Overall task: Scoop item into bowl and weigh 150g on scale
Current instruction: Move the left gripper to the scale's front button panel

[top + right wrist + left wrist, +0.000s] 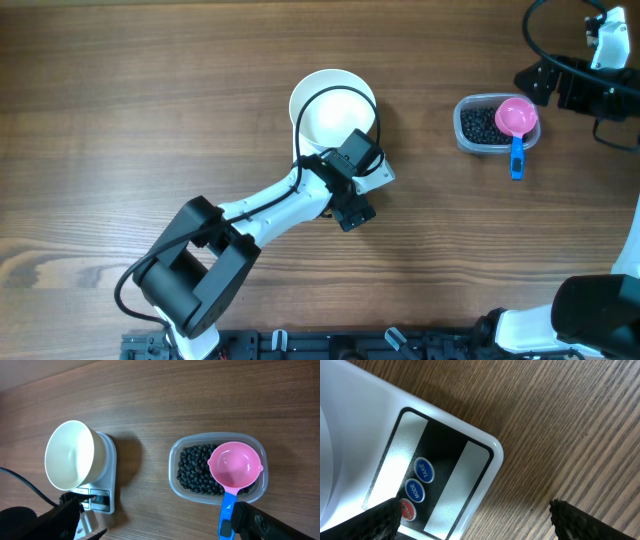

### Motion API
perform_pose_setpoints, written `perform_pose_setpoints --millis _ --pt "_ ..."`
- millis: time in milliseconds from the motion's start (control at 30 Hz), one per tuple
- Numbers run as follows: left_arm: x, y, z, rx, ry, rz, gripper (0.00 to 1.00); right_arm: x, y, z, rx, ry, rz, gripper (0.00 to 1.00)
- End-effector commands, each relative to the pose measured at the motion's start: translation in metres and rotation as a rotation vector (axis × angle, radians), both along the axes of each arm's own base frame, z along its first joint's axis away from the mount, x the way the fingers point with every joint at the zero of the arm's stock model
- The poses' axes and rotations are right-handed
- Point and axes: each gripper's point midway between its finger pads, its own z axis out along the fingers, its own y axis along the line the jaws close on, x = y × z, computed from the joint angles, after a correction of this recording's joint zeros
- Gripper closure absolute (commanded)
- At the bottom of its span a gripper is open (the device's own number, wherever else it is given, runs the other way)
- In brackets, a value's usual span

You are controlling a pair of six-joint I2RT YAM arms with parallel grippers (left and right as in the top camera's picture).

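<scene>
Entry: beads [192, 472] in clear tub [215, 436], well apart from scale [109, 477] on its R-arm side; pink scoop [235, 465] atop, blue handle [227, 510] approx parallel to scale's long side; empty bowl [70, 455] on scale; R claw [156, 507], jaws apart, nearer scoop; L claw [475, 510], jaws apart, over scale's buttons [424, 470].

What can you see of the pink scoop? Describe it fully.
The scoop looks plastic: a round pink cup with pouring lips and a blue handle. It is empty and lies open side up across the clear tub, over the black beads, its handle jutting past the rim.
</scene>
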Motion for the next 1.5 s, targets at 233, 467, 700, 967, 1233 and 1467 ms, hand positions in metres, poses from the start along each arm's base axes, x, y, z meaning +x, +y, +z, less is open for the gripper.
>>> perform_pose_setpoints --millis 233,467,700,967,1233,1467 --pt "-0.014 0.003 -0.02 0.015 0.088 -0.023 0.0 0.002 0.004 -0.004 0.028 0.008 0.007 0.0" --pt "-0.016 0.005 -0.02 0.024 0.098 -0.022 0.0 0.002 0.004 -0.004 0.028 0.008 0.007 0.0" --pt "-0.018 0.003 -0.021 0.024 0.099 -0.026 0.0 0.002 0.004 -0.004 0.028 0.008 0.006 0.0" --pt "-0.018 0.003 -0.021 0.025 0.1 -0.026 0.0 0.002 0.004 -0.004 0.028 0.008 0.006 0.01" --pt "-0.02 0.005 -0.025 0.034 0.11 -0.026 0.0 0.002 0.004 -0.004 0.028 0.008 0.007 0.0" --pt "-0.023 0.002 -0.025 0.02 0.127 -0.033 0.0 0.002 0.004 -0.004 0.028 0.008 0.007 0.0"
